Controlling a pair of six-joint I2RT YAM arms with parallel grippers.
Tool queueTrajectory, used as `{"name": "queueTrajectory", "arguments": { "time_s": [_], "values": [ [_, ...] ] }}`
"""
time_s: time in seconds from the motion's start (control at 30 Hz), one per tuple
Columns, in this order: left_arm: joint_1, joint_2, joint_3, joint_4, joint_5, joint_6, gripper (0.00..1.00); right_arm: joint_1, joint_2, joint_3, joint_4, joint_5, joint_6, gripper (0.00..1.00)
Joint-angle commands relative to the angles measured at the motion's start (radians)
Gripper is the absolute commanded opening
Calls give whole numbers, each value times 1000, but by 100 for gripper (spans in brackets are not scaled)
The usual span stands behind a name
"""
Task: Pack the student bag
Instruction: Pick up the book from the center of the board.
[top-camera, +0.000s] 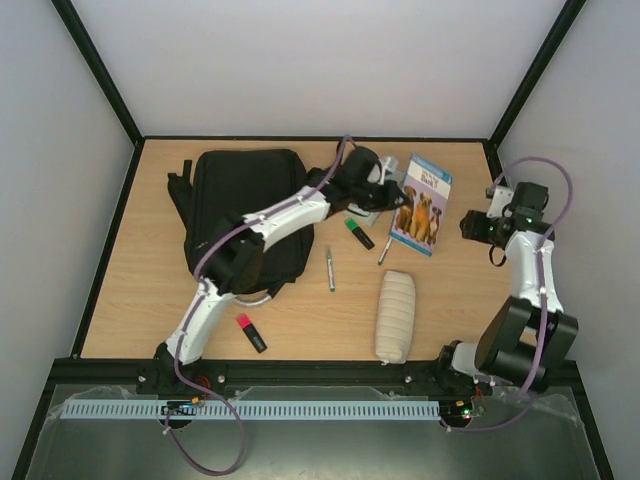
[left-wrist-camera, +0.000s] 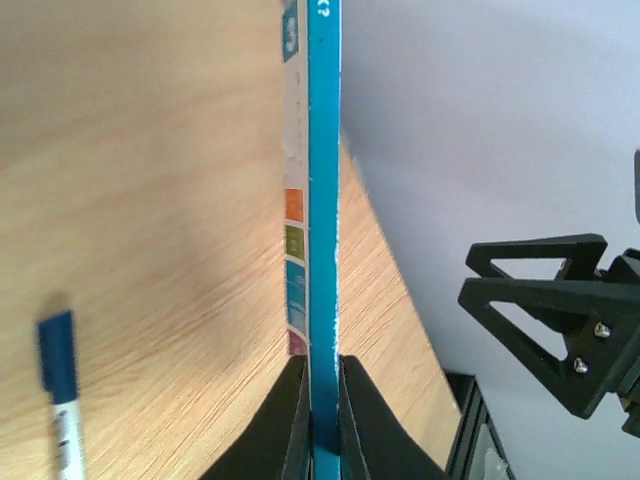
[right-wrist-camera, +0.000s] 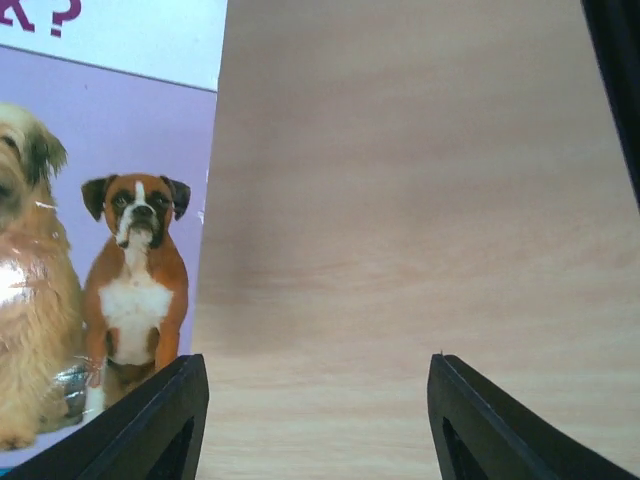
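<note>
The black student bag (top-camera: 240, 200) lies flat at the back left of the table. A book with dogs on its cover (top-camera: 422, 203) is at the back right, one edge raised. My left gripper (top-camera: 385, 190) is shut on the book's left edge; the left wrist view shows the blue book (left-wrist-camera: 323, 180) edge-on between the fingers (left-wrist-camera: 290, 420). My right gripper (top-camera: 472, 226) is open and empty, just right of the book. The right wrist view shows the cover (right-wrist-camera: 100, 250) at left and bare wood between the fingers (right-wrist-camera: 150, 420).
A green highlighter (top-camera: 359, 233), two pens (top-camera: 330, 268), a pink highlighter (top-camera: 250, 333) and a white cylindrical pouch (top-camera: 394, 316) lie on the table in front of the bag and book. A blue-capped pen (left-wrist-camera: 60, 385) shows in the left wrist view. Black frame rails border the table.
</note>
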Motion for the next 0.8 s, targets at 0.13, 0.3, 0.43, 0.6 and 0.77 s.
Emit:
{"name": "queueTrajectory", "arguments": {
  "time_s": [0.13, 0.3, 0.43, 0.6, 0.77],
  "values": [
    [95, -316, -182, -54, 46, 98, 2, 0, -146, 156, -181, -392, -14, 65],
    [155, -536, -448, 4, 109, 111, 2, 6, -157, 204, -237, -646, 23, 71],
    [221, -708, -655, 83, 161, 89, 2, 69, -162, 185, -187, -793, 106, 74],
    [314, -906, -840, 145, 210, 51, 2, 185, -161, 133, -29, -849, 280, 76],
    [395, -1033, -941, 188, 229, 10, 2, 362, -121, 145, 74, -809, 397, 78]
  ]
}}
